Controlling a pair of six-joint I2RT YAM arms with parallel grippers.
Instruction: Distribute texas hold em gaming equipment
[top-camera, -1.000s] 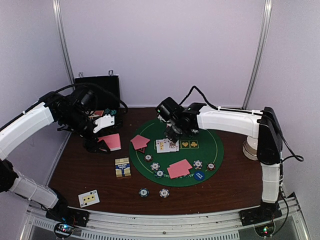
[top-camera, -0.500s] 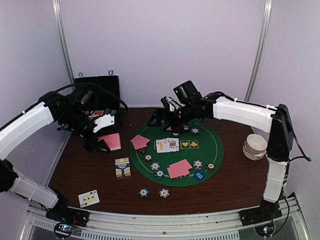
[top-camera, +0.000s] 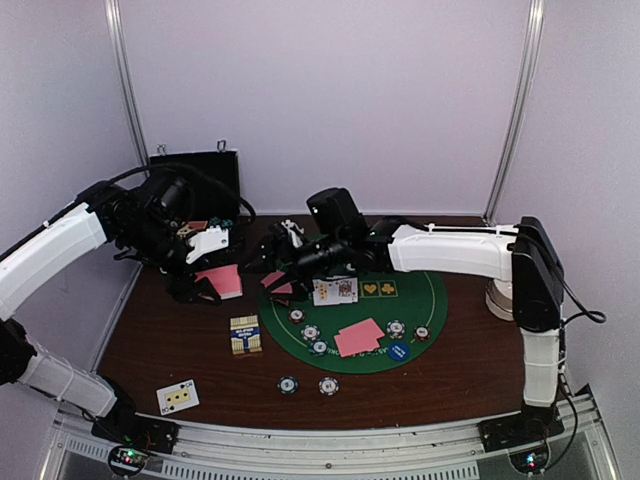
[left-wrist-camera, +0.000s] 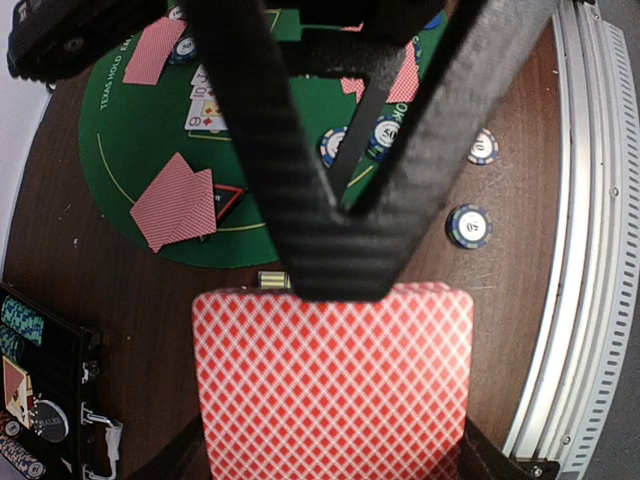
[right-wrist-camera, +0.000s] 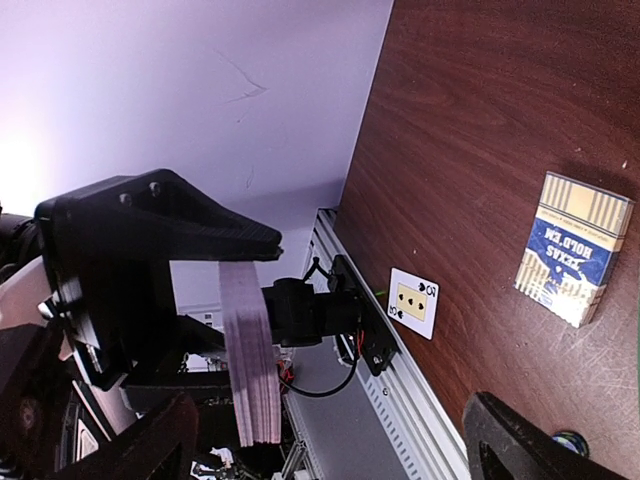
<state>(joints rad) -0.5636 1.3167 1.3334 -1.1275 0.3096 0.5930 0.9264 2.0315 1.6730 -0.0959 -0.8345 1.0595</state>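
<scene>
Lilac walls are enclosing a dark table (top-camera: 160, 350) that is carrying a round green mat (top-camera: 425, 285) at mid-frame. At upper left a black case (top-camera: 200, 175) is standing open, holding green chips (left-wrist-camera: 20, 322) among other small pieces. The left tool (top-camera: 205, 287) is clamping on a deck (left-wrist-camera: 330, 390) of pink-backed cards, hanging above the table just in front of the case. The right tool (top-camera: 272, 258), fingers apart and holding nothing, is reaching over the mat's left edge toward that deck. On the mat two face-down pairs (top-camera: 360, 337) are lying, plus a face-up row (top-camera: 335, 290), a triangular marker (left-wrist-camera: 228, 198) and one blue disc (top-camera: 398, 351). Two striped chips (top-camera: 288, 385) are sitting on bare table below the mat. One card box (top-camera: 245, 335) and one face-up card (top-camera: 177, 397) are lying at lower left.
</scene>
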